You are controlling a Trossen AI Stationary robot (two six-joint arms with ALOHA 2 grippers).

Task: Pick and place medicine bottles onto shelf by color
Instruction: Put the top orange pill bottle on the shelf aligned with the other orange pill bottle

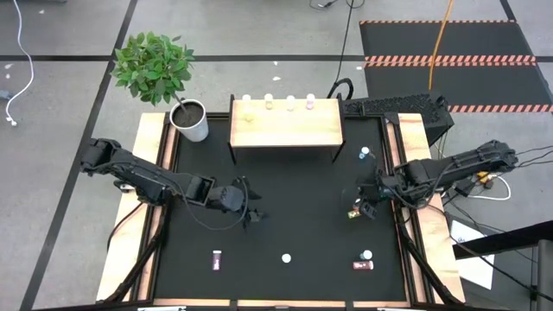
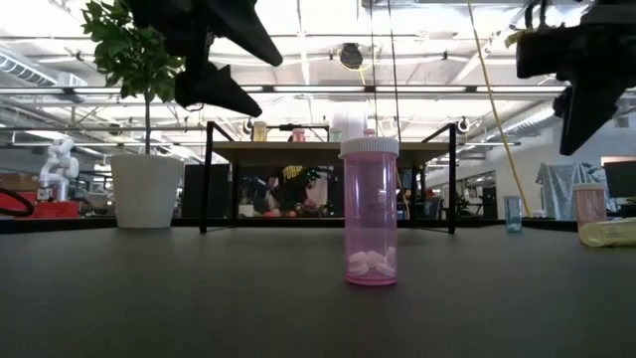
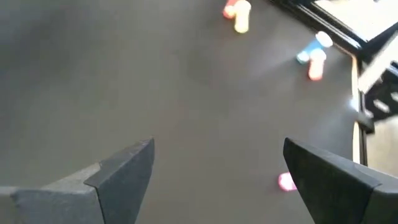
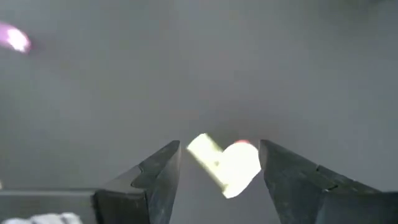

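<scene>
Four small white-capped medicine bottles stand in a row along the far edge of the light wooden shelf on thin dark legs; I can read no label or writing on any bottle. One yellow bottle with a white cap lies on its side on the black table mat, between my right gripper fingers, which sit spread on either side of it; I cannot tell whether they touch it. A clear pink bottle with a white cap stands upright near the mat's front edge; a pink one lies front left, a dark red one front right beside a standing bottle, and a blue one stands near the shelf's right leg. My left gripper hovers wide open and empty over bare mat, left of centre. A white pot with a green plant stands at the shelf's left end.
</scene>
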